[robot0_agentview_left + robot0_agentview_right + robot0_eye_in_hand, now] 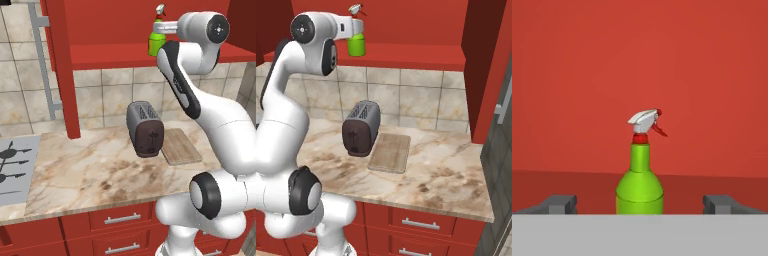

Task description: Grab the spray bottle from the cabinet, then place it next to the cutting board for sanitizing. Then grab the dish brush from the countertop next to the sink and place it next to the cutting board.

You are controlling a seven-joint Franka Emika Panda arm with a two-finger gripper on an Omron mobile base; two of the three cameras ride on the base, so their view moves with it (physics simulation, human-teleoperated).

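The spray bottle (640, 177) stands upright on the red shelf of the cabinet (115, 52), its green body topped by a white trigger nozzle with a red tip. In the hand view it sits centred between the two dark fingertips (559, 204), which stand wide apart on either side of it without touching it; the jaws are open and hold nothing. The gripper (640, 205) is level with the upper part of the bottle, and the red back wall of the cabinet lies behind it.

In the left base view the white arm reaches up from the lower right to the shelf, its wrist just beside the bottle (157, 40). The right base view shows the same reach from the other side, with the bottle (356, 42) next to the end of the arm.

Below the shelf, on the marbled beige worktop (90, 175), a dark grey toaster (145, 129) stands just beside the cutting board (181, 146), which lies flat. Red drawers (122, 219) with grey handles run under the worktop edge. A grey stovetop (15, 170) with black burners sits at the left of the left base view.
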